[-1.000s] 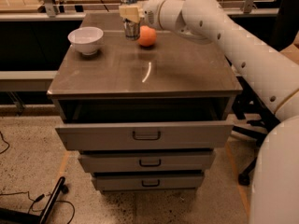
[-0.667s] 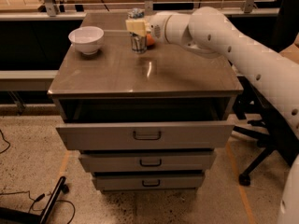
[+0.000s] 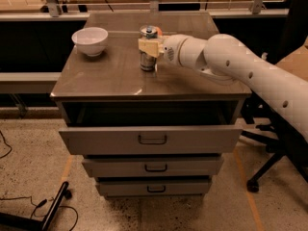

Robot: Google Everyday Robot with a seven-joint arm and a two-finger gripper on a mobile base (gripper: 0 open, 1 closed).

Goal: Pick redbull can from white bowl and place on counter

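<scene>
Where this differs from a second ago: the redbull can (image 3: 147, 63) was held up near the back edge of the tabletop (image 3: 106, 78), beside the orange fruit (image 3: 158, 32). It is now lower and further forward, and it covers most of the fruit.
End effector: the end effector (image 3: 148, 47) is over the middle of the tabletop, somewhat towards the back edge, and points towards the left edge.
Grip: its pale fingers (image 3: 144, 46) are closed round the upper half of the can, with the silver top showing above them.
Redbull can: upright, out of the bowl, with its base at the tabletop surface. It seems to be resting there, though actual contact is hard to confirm from this angle.
White bowl: the white bowl (image 3: 90, 41) stands near the back-left corner, well apart from the can, and nothing shows inside it.
Orange fruit: only a sliver is visible, just behind the can on its right.
Arm: the white arm (image 3: 236, 66) reaches in across the right edge.
Top drawer: the top drawer (image 3: 151, 139) is pulled partly out below the front edge.
</scene>
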